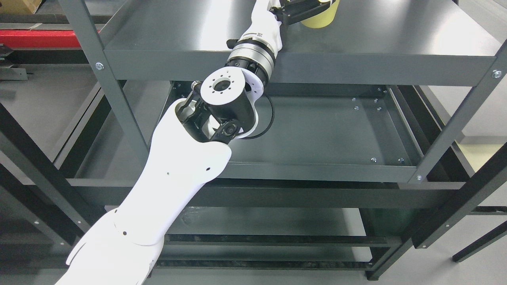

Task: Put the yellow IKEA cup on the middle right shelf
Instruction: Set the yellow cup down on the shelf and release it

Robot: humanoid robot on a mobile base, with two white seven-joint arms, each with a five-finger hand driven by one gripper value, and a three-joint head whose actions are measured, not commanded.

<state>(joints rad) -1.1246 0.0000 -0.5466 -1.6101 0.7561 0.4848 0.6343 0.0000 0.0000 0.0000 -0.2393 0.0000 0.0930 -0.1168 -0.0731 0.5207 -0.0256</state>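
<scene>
one arm at work: left hand (305, 10) reaching across the upper grey metal shelf (356, 43) to the pale yellow plastic cup (321, 18).

its dark fingers (295, 12) look wrapped on the cup's side at the frame's top edge, though the grip is partly cut off. the cup sits low on or just above the shelf surface. risk, as i judge it: letting go while tilted tips it, or dragging knocks it over. the forearm stretches up from lower left, elbow bent, wrist extended. the right arm is out of view.

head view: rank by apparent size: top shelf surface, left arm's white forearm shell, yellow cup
1. top shelf surface
2. white forearm shell, enlarged by nearness to the camera
3. yellow cup, cut by the top edge, held by the left hand
</scene>
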